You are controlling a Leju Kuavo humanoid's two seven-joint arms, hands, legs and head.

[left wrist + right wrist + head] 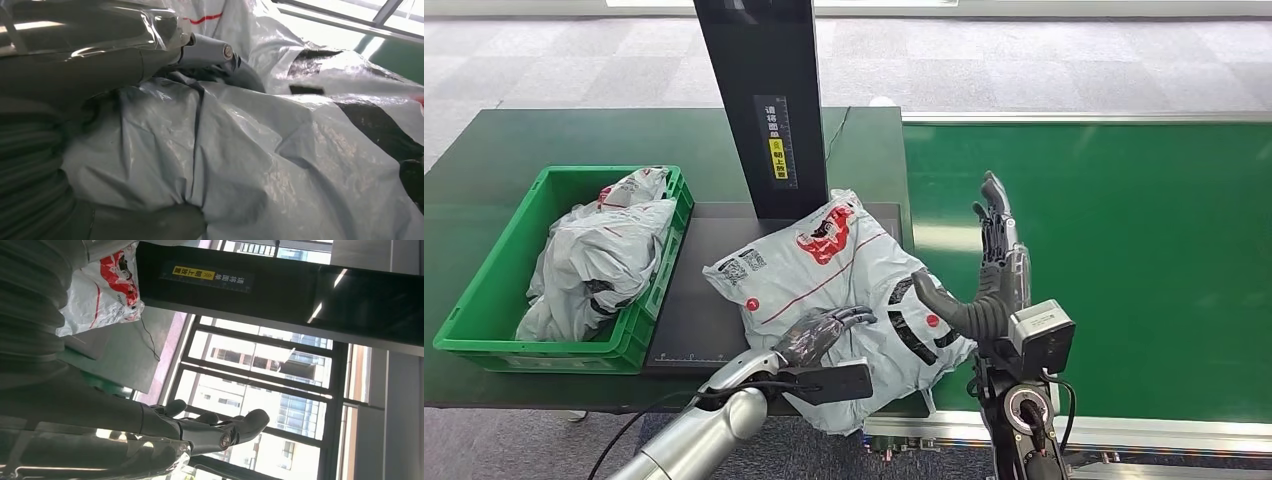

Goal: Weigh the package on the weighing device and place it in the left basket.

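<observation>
Green conveyor belt adjoins dark table; windows, probably, behind.

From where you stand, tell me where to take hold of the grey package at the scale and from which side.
Probably the near edge of the grey package, from the robot's own side and from above. The bag is held up, crumpled, partly over the black weighing platform, so its loose film bunches easily there. The left hand grips that part; the right hand stands open beside it.
</observation>
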